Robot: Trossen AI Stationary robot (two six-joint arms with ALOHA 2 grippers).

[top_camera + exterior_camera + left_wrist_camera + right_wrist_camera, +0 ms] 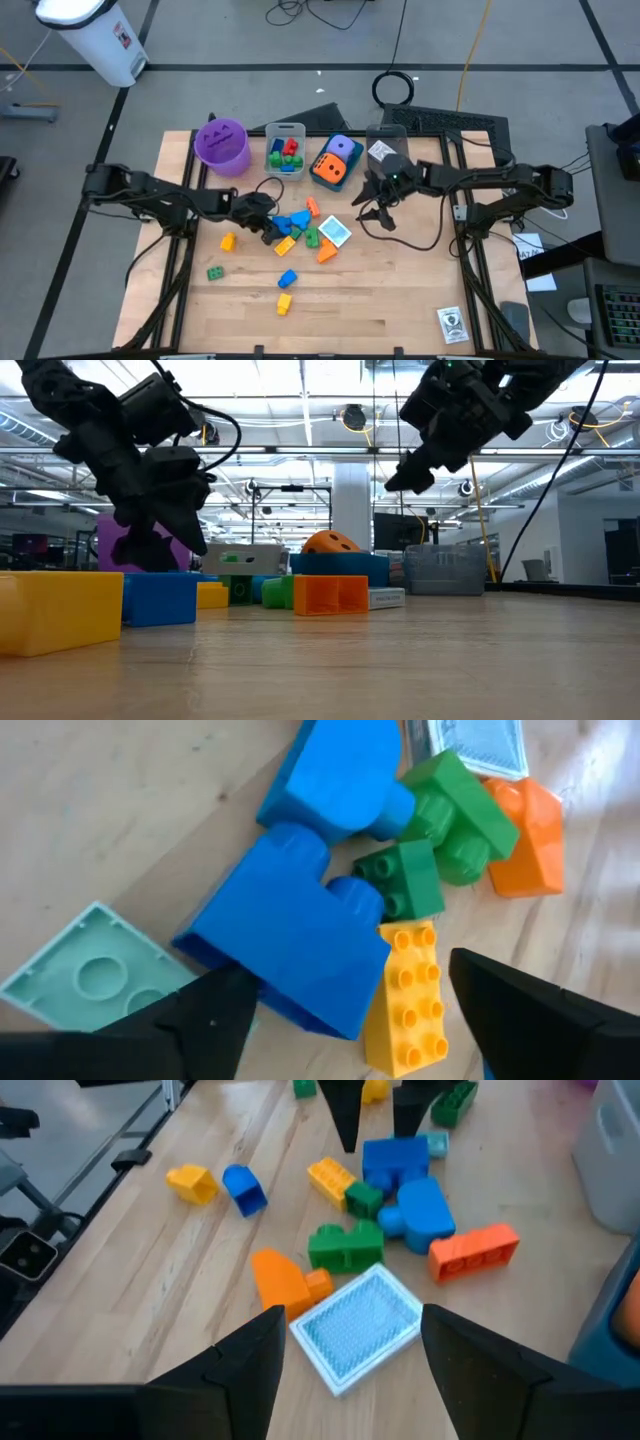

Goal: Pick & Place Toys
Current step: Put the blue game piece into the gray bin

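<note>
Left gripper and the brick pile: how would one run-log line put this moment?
left gripper: open, straddling blue brick | right gripper: open, raised over table | held: nothing

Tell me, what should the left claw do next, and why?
Probably sink a little and close. The left gripper stands open over the toy pile, its fingers either side of the big blue brick, not yet gripping it. The right gripper hangs above the table, empty.
</note>
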